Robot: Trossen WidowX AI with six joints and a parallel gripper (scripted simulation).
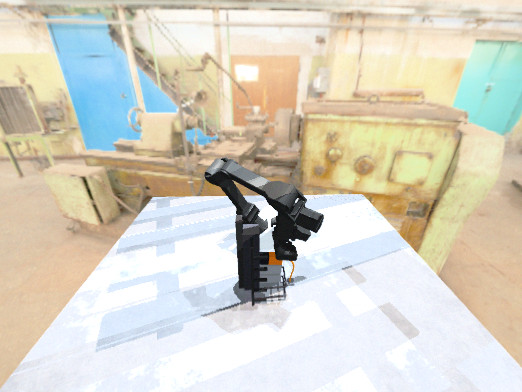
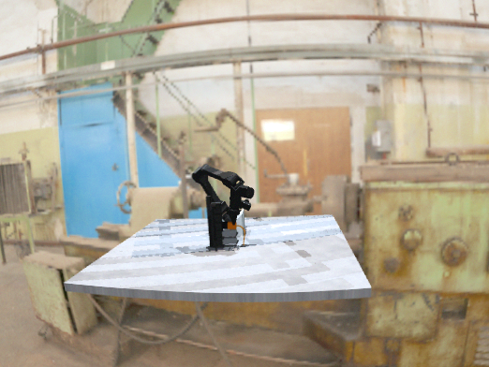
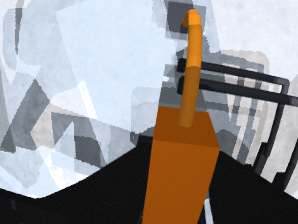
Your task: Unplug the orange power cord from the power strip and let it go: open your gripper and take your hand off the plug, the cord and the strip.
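Note:
The orange plug point(image 3: 180, 169) fills the middle of the wrist view, with its orange cord point(image 3: 192, 63) running up and away from it. My gripper is shut on the orange plug, its dark fingers on either side of it. In the top view the gripper point(image 1: 285, 252) points down beside the upright black power strip point(image 1: 252, 260), and the orange plug point(image 1: 274, 259) shows as a small patch under the fingers. In the exterior view the plug point(image 2: 230, 226) is a small orange spot by the strip point(image 2: 217, 227). Whether the prongs still sit in the strip is hidden.
A black wire frame point(image 1: 272, 290) stands at the foot of the strip; it also shows in the wrist view point(image 3: 246, 96). The arm's base stands just behind the strip on the patterned table. Large old machines stand beyond the table's far and right edges.

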